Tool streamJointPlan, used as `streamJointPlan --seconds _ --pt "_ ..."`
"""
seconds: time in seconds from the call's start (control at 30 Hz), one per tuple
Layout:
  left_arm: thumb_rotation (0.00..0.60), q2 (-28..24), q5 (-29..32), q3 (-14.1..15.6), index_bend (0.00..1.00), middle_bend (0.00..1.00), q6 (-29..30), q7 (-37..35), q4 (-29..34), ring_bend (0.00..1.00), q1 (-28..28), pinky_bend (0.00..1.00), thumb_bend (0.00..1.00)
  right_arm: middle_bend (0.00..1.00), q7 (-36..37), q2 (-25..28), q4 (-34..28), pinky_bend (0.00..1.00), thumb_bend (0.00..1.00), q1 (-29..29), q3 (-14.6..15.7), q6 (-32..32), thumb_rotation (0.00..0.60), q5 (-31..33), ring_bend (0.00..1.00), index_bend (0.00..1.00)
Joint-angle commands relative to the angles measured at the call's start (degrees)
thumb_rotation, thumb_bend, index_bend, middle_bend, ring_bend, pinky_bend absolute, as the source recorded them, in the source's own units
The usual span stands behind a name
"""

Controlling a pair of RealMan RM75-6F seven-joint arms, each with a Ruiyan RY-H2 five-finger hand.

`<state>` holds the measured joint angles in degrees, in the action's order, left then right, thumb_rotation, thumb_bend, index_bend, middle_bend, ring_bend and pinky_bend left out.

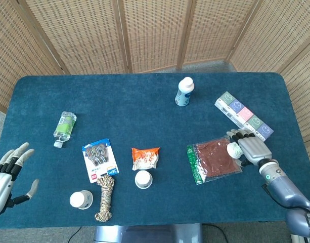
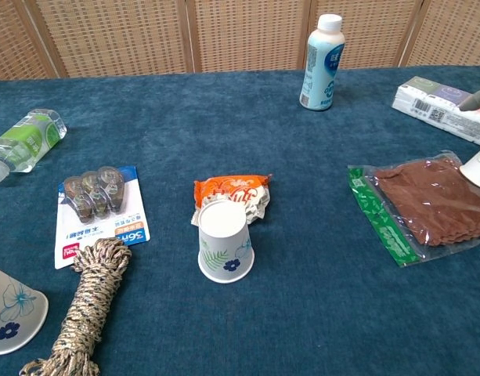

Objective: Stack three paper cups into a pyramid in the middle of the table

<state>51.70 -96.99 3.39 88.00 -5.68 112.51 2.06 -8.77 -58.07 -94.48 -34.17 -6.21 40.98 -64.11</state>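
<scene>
Three white paper cups with leaf prints are on the blue table. One cup [image 1: 143, 178] [image 2: 225, 243] stands upside down near the front middle. A second cup [image 1: 80, 199] [image 2: 9, 313] is upside down at the front left. The third cup [image 1: 234, 150] [image 2: 478, 166] lies tilted on the brown packet at the right. My right hand [image 1: 250, 146] is right beside that third cup, fingers stretched over it; one fingertip [image 2: 474, 98] shows above the cup. My left hand [image 1: 5, 177] hovers off the table's left front corner, fingers spread, holding nothing.
A snack packet [image 1: 145, 157] lies just behind the middle cup. A rope coil [image 1: 106, 198] and a blister card [image 1: 99, 159] are left of it. A white bottle [image 1: 184, 92], a box strip [image 1: 243, 115], a brown packet [image 1: 213, 159] and a lying water bottle [image 1: 64, 126] are also there.
</scene>
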Motion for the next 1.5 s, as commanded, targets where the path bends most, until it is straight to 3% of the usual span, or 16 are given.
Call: streamJointPlan --seconds 0.03,0.43,0.6,0.73,0.83,0.97,1.23,1.5 --pt "0.37 -0.05 -0.08 0.01 0.06 0.0 0.16 0.18 0.21 0.0 -0.09 0.0 0.51 0.0 0.86 -0.8 1.31 0.0 0.33 -0.31 0.35 -0.47 0.6 0.37 0.0 0.0" --pt "0.369 -0.15 -0.48 0.32 0.06 0.0 0.45 1.04 0.9 0.0 -0.51 0.0 0.51 0.0 3.23 -2.92 5.67 0.02 0.33 -0.6 1.4 -0.96 0.6 -0.78 0.0 0.0" --pt "0.368 -0.13 -0.6 0.5 0.06 0.0 0.73 1.01 0.76 0.0 -0.81 0.0 0.51 0.0 3.73 -4.73 8.26 0.19 0.33 -0.84 1.74 -1.07 0.6 -1.2 0.0 0.09" --pt "0.372 -0.14 -0.71 0.58 0.06 0.0 1.02 0.86 0.61 0.0 -1.03 0.0 0.51 0.04 4.46 -5.88 9.91 0.41 0.36 -1.29 1.84 -1.79 0.6 -1.5 0.0 0.21" --pt "0.368 -0.19 -0.86 0.64 0.06 0.0 1.26 0.78 0.51 0.0 -1.19 0.0 0.51 0.12 5.21 -6.09 10.27 0.56 0.38 -1.5 1.93 -2.14 0.6 -2.18 0.05 0.27" --pt "0.366 -0.05 -0.86 0.65 0.06 0.0 1.17 0.73 0.34 0.0 -1.2 0.0 0.51 0.16 6.51 -6.18 10.45 0.66 0.39 -1.59 1.87 -2.27 0.6 -2.87 0.12 0.32" --pt "0.369 0.01 -0.76 0.56 0.06 0.0 1.11 0.64 0.19 0.0 -1.18 0.0 0.51 0.18 7.02 -5.89 10.17 0.68 0.4 -1.55 1.98 -1.63 0.6 -3.53 0.14 0.35" --pt "0.37 0.25 -0.71 0.37 0.06 0.0 0.61 0.86 0.27 0.0 -0.82 0.0 0.51 0.21 1.27 -3.08 5.23 0.68 0.39 -2.64 2.07 -0.56 0.6 -1.43 0.17 0.34"
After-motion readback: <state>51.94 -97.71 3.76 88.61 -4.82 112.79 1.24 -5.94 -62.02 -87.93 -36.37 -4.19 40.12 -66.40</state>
